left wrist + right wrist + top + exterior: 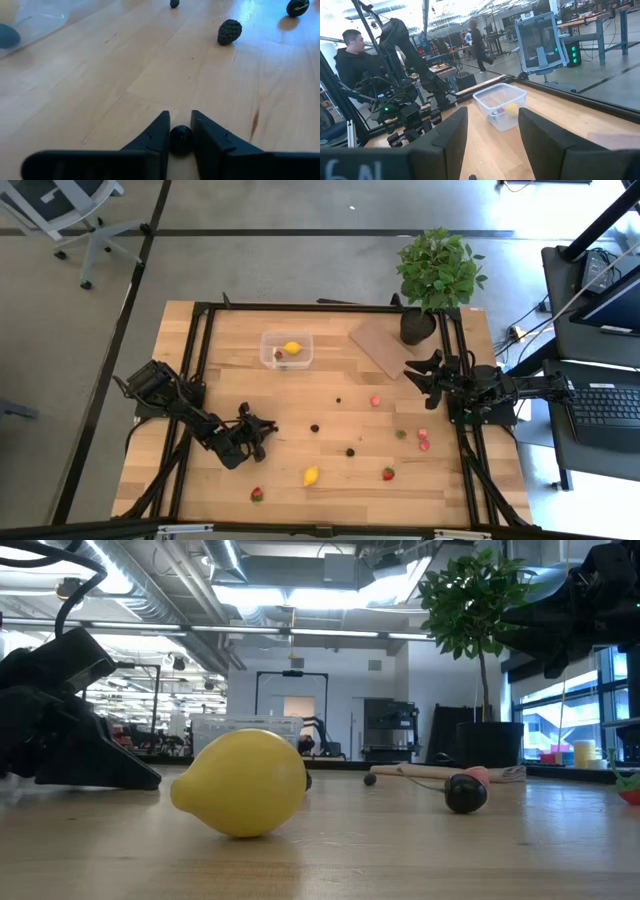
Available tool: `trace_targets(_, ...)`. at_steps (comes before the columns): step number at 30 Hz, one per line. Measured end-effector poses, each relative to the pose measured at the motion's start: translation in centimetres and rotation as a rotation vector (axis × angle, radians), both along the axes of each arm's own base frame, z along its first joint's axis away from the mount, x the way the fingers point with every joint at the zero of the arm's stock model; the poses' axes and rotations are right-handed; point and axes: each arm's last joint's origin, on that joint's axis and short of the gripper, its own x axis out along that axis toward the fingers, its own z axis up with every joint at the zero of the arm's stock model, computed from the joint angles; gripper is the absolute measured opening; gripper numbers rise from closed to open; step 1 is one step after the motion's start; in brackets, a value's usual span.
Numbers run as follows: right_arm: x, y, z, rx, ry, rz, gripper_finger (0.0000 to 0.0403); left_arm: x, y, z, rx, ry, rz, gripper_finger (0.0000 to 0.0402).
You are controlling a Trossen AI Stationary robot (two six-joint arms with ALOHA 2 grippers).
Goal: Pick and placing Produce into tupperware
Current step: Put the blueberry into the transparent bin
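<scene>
The clear tupperware [287, 349] stands on the far middle of the table and holds a yellow lemon piece [292, 347] and a small dark-red piece. Loose produce lies on the wood: a lemon [311, 476], strawberries [257, 494] [388, 473], dark berries [314, 427] [350, 451], and red and green bits at the right. My left gripper [266, 425] is low at the near left, shut on a tiny dark round berry [181, 139]. My right gripper [420, 370] is open at the right, beside the brown board. My left gripper pinches the small dark round berry [181, 139] between its two fingers [159, 131], one finger on each side of it. The fingers reach in low, almost level, from the table's left. I cannot tell whether the berry rests on the wood.
A flat brown board [380, 345] lies at the far right next to a potted plant [435, 275]. A textured dark berry [229, 31] lies ahead of the left gripper. A black frame [200, 370] runs along the table's sides. People and chairs show in the room beyond.
</scene>
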Motion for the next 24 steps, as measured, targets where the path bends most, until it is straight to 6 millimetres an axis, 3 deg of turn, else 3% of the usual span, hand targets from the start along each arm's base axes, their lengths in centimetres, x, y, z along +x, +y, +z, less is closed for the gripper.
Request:
trace_targets(11, 0.0, 0.0, 0.0, 0.024, -0.009, 0.002, 0.0178, 0.4, 0.1, 1.1, -0.061, -0.039, 0.010, 0.0044)
trace_targets(18, 0.0, 0.0, 0.2, 0.029, -0.029, 0.003, 0.0178, 1.9, 1.6, 4.8, -0.115, -0.151, 0.057, 0.0041)
trace_targets(24, -0.1, 0.0, 0.5, 0.033, -0.058, 0.003, 0.0178, 3.2, 5.0, 8.8, -0.088, -0.272, 0.173, 0.0044)
